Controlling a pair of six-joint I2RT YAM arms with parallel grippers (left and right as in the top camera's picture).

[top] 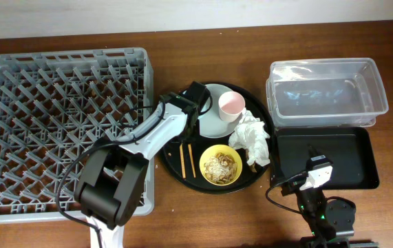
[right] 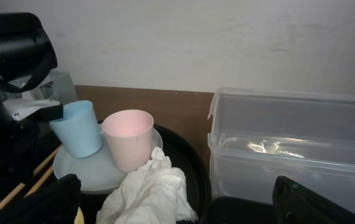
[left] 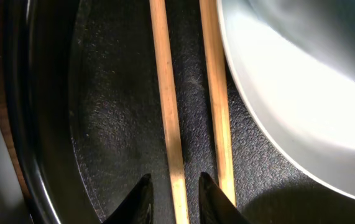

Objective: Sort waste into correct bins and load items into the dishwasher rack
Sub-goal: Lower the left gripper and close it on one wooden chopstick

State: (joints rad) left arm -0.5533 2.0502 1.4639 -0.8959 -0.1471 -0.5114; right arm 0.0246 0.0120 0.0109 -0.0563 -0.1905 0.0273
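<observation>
The chopsticks (top: 185,160) (left: 168,112) lie on the round black tray beside the grey-green plate (top: 210,125) (left: 301,93). My left gripper (top: 188,133) (left: 174,190) is open, its tips down on either side of one chopstick. The pink cup (top: 231,105) (right: 129,137) and blue cup (right: 78,127) stand on the plate; my left arm hides the blue cup from overhead. The white napkin (top: 252,138) (right: 149,193) lies next to the yellow bowl (top: 237,156), which holds food scraps (top: 220,165). My right gripper (top: 318,169) (right: 177,205) is open and empty over the black rectangular tray (top: 351,148).
The grey dishwasher rack (top: 58,124) fills the left side. The clear tub (top: 323,63) (right: 289,143) stands behind the black rectangular tray at the right. The round black tray (top: 174,165) (left: 102,124) sits between rack and bins. My left arm crosses the rack's right edge.
</observation>
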